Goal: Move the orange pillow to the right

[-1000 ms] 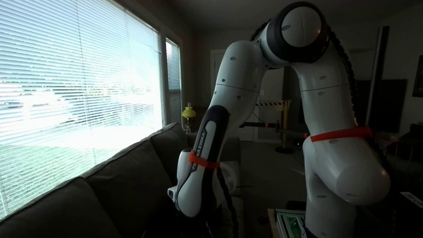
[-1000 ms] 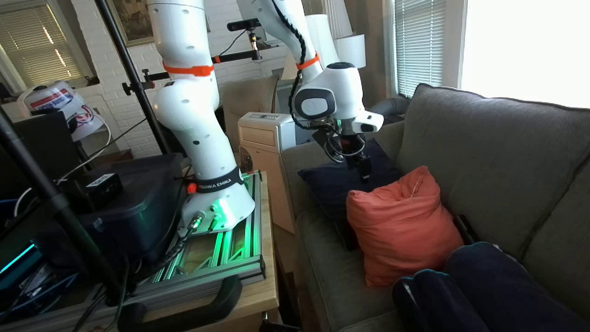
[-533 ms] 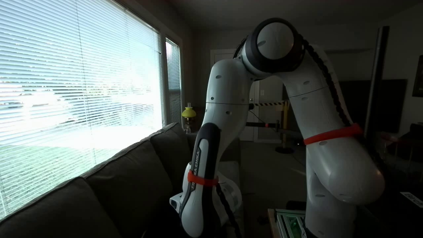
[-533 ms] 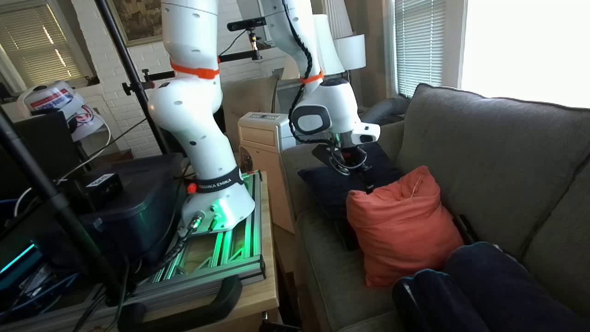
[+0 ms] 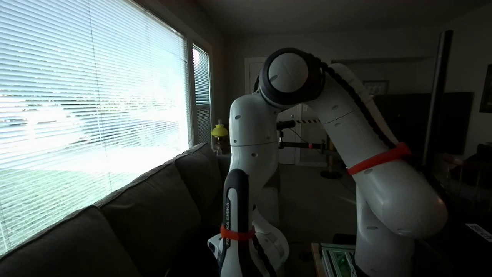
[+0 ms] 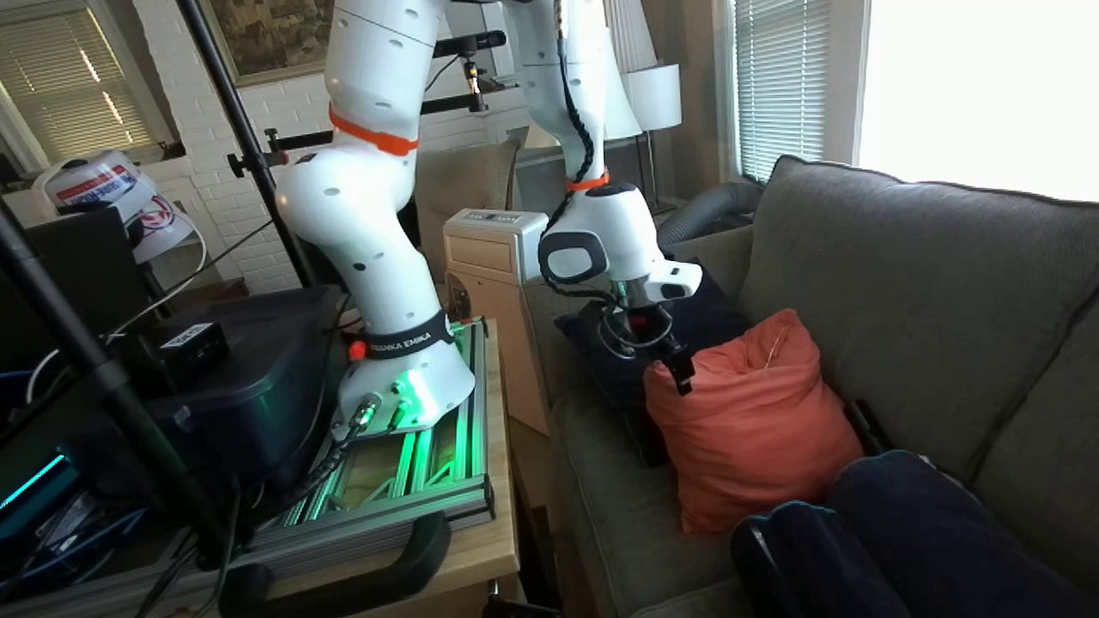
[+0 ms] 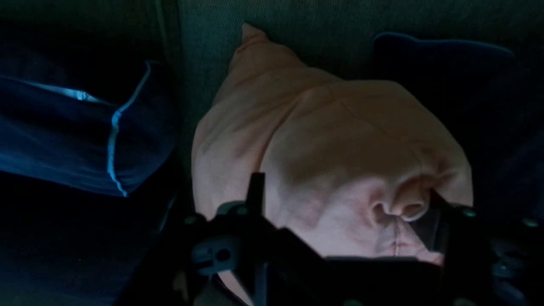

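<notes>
The orange pillow [image 6: 751, 429] is plump and rumpled and leans on the couch seat in an exterior view. In the wrist view it appears pale salmon [image 7: 306, 140] and fills the middle of the picture. My gripper [image 6: 681, 378] is over the pillow's upper left corner in that exterior view. In the wrist view my gripper [image 7: 346, 193] is open, its two fingers wide apart with pillow fabric showing between them. The right fingertip is partly hidden by a fold or lies against it; I cannot tell whether it touches. The pillow does not show in the dark exterior view.
A dark navy pillow [image 6: 592, 330] lies behind the orange one by the couch arm. Dark blue cushions or fabric [image 6: 927, 541] lie in front, also in the wrist view [image 7: 76, 136]. The grey couch back [image 6: 910, 283] rises behind. The robot's table [image 6: 489, 549] stands beside the couch.
My arm has come down and forward. The gripper has moved from above and behind the orange pillow to over its upper left corner. The pillow has not visibly moved.
</notes>
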